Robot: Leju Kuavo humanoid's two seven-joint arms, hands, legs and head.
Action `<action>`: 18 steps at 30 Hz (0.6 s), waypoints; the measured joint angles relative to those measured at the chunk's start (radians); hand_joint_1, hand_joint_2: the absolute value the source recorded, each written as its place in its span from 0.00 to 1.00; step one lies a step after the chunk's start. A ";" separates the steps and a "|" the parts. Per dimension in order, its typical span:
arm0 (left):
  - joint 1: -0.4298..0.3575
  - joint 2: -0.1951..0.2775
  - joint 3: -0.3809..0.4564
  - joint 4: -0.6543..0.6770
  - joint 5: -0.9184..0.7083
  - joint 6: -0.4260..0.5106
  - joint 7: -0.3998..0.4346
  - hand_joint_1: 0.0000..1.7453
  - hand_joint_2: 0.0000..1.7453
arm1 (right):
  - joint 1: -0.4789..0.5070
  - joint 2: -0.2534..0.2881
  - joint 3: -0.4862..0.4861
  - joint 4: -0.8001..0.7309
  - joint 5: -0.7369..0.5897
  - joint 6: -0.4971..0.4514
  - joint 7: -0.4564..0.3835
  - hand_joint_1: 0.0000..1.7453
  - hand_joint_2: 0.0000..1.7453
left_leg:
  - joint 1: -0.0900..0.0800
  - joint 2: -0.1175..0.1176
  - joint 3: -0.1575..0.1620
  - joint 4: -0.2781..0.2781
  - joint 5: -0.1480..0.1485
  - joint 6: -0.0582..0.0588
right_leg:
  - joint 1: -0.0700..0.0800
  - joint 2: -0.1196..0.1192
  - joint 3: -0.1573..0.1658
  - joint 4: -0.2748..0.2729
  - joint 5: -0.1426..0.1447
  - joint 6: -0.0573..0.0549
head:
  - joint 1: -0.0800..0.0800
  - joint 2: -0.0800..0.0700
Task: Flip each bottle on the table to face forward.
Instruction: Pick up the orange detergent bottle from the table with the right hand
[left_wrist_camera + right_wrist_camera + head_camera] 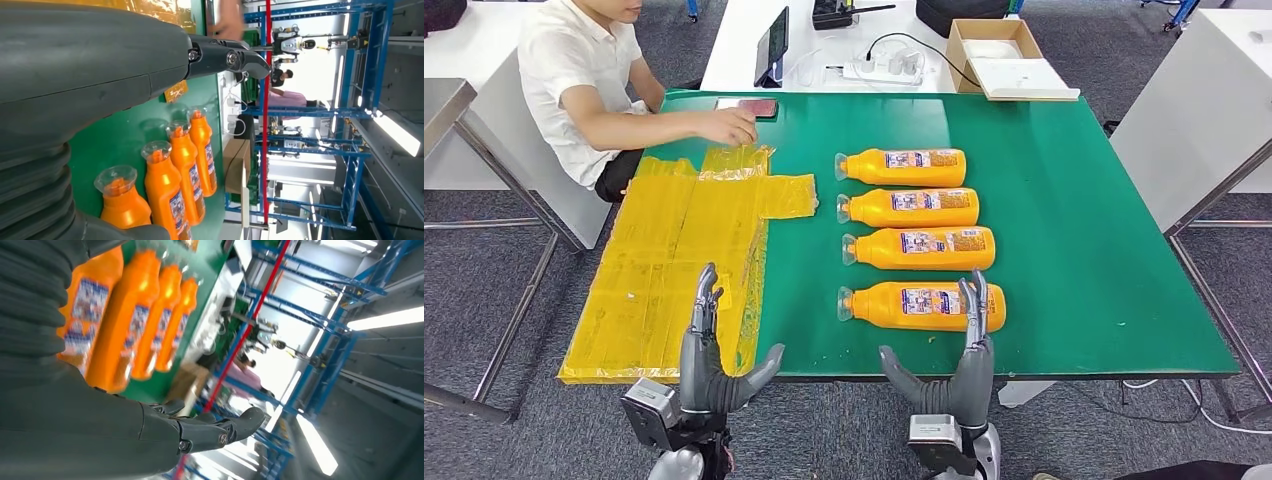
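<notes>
while empty, both robot hands (714, 365) (954, 375) spread

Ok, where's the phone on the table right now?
In the head view, the phone lies at the green table's far edge, beside the person's hand.

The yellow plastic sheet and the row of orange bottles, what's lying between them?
Bare green table lies between sheet and bottles, seen from the head view.

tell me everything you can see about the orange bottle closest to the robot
The nearest orange bottle lies on its side on the green table, clear cap pointing toward the yellow sheet, printed label facing up. It looks like plastic. It is last in a row of four; the right hand is raised in front of its base end.
</notes>
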State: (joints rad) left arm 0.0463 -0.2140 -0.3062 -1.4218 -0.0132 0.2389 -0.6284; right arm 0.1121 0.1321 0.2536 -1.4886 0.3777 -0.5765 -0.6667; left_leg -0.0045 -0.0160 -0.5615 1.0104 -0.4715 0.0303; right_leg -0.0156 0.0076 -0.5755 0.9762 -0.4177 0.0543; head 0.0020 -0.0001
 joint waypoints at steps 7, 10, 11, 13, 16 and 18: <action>-0.017 -0.001 -0.003 0.001 -0.013 0.010 0.012 0.00 1.00 | -0.060 -0.036 -0.032 0.060 0.090 -0.036 0.003 0.00 1.00 | 0.000 0.000 0.000 0.000 0.000 0.000 | 0.000 0.000 0.000 0.000 0.000 0.000 | 0.000 0.000; -0.018 -0.001 -0.004 0.001 -0.015 0.010 0.013 0.00 1.00 | -0.067 -0.041 -0.038 0.072 0.093 -0.036 0.003 0.00 1.00 | 0.000 0.000 0.000 0.000 0.000 0.000 | 0.000 0.000 0.000 0.000 0.000 0.000 | 0.000 0.000; -0.018 -0.001 -0.004 0.002 -0.016 0.010 0.013 0.00 1.00 | -0.068 -0.042 -0.039 0.075 0.094 -0.036 0.003 0.00 1.00 | 0.000 0.000 0.000 0.000 0.000 0.000 | 0.000 0.000 0.000 0.000 0.000 0.000 | 0.000 0.000; -0.018 -0.001 -0.004 0.002 -0.016 0.011 0.013 0.00 1.00 | -0.070 -0.044 -0.040 0.081 0.095 -0.036 0.003 0.00 1.00 | 0.000 0.000 0.000 0.000 0.000 0.000 | 0.000 0.000 0.000 0.000 0.000 0.000 | 0.000 0.000; -0.018 -0.001 -0.004 0.002 -0.017 0.011 0.013 0.00 1.00 | -0.073 -0.046 -0.041 0.088 0.096 -0.036 0.003 0.00 1.00 | 0.000 0.000 0.000 0.000 0.000 0.000 | 0.000 0.000 0.000 0.000 0.000 0.000 | 0.000 0.000; -0.018 -0.001 -0.004 0.002 -0.017 0.011 0.013 0.00 1.00 | -0.074 -0.047 -0.042 0.092 0.096 -0.036 0.003 0.00 1.00 | 0.000 0.000 0.000 0.000 0.000 0.000 | 0.000 0.000 0.000 0.000 0.000 0.000 | 0.000 0.000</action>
State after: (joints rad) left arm 0.0283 -0.2152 -0.3098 -1.4202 -0.0299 0.2496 -0.6149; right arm 0.0385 0.0849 0.2115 -1.3965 0.4742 -0.6126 -0.6642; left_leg -0.0044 -0.0160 -0.5615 1.0104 -0.4715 0.0303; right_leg -0.0155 0.0076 -0.5758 0.9762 -0.4177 0.0543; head 0.0019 -0.0001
